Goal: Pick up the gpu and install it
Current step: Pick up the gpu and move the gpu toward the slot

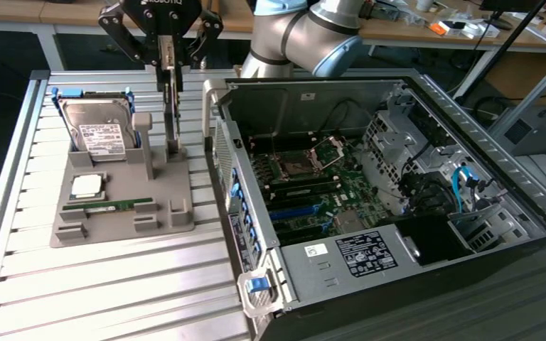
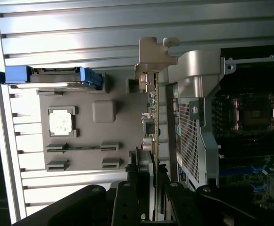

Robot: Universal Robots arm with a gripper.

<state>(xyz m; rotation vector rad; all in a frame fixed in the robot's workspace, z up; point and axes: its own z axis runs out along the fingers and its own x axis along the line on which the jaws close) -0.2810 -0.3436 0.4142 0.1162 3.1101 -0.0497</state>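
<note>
Hanging straight below the gripper, the gpu stands on edge, a thin upright strip seen edge-on in the exterior view.

Jaws part-closed, one finger on each face of the card near its upper end; reads as a firm grip. The wrist view agrees: dark fingers flank the green board.

Long axis judged to run up-down, from the gripper toward the grey fixture. The card's lower end is down by the fixture's upright posts. Cannot tell whether it is seated there or just clear of it.

Key relation: the open computer case lies just beside the card, toward the exterior view's right. Its near wall stands between the card and the motherboard. The card's flat faces look roughly parallel to that wall.

Also on the fixture: hard drive leaning at the far end, memory stick standing on its long edge near the front. Both untouched, on the side of the card away from the case.
</note>
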